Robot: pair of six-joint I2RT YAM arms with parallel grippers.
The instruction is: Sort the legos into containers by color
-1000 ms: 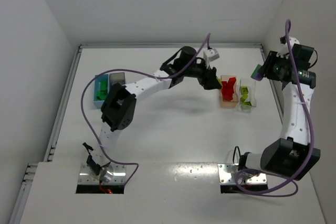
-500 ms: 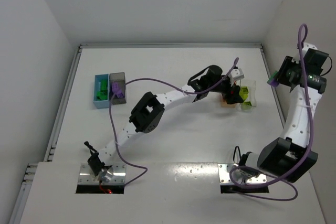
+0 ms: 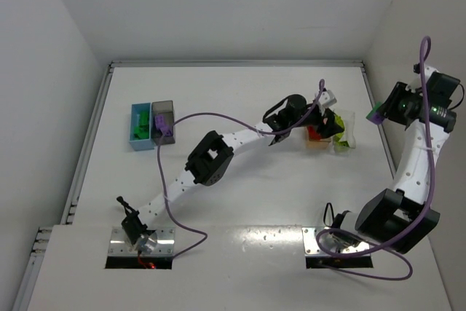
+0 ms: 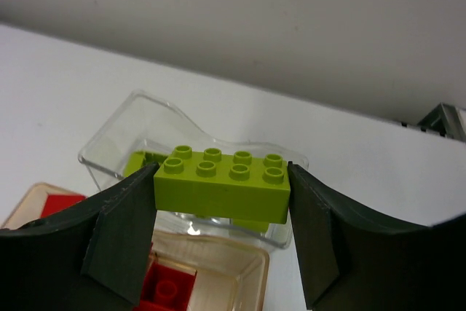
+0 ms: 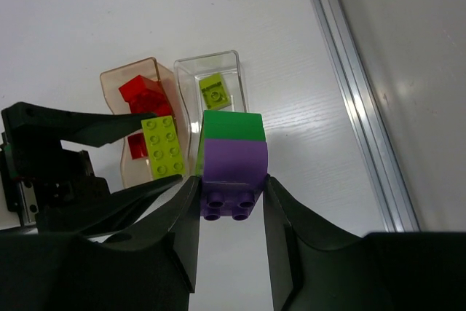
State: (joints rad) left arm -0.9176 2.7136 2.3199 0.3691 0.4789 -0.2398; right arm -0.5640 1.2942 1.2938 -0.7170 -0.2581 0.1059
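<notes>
— Looking across the worktop: changed since a second ago?
— Yes. Reaches much farther toward 2 o'clock with the left arm, bent back nearer 12 before. Has drawn the right arm out toward the 3 o'clock edge.
— And the containers?
— Unmoved. Found the light blue bin and dark grey bin side by side at 10 o'clock, and the peach bin touching the clear bin at 2 o'clock.
— Left fingers?
— Now above those two bins, pinching a lime brick by its ends, over the clear bin's near rim.
— Right fingers?
— Clamped on a purple-and-green stack, raised near 3 o'clock.
— Inside the bins?
— Red bricks in peach, two more lime bricks in clear.
</notes>
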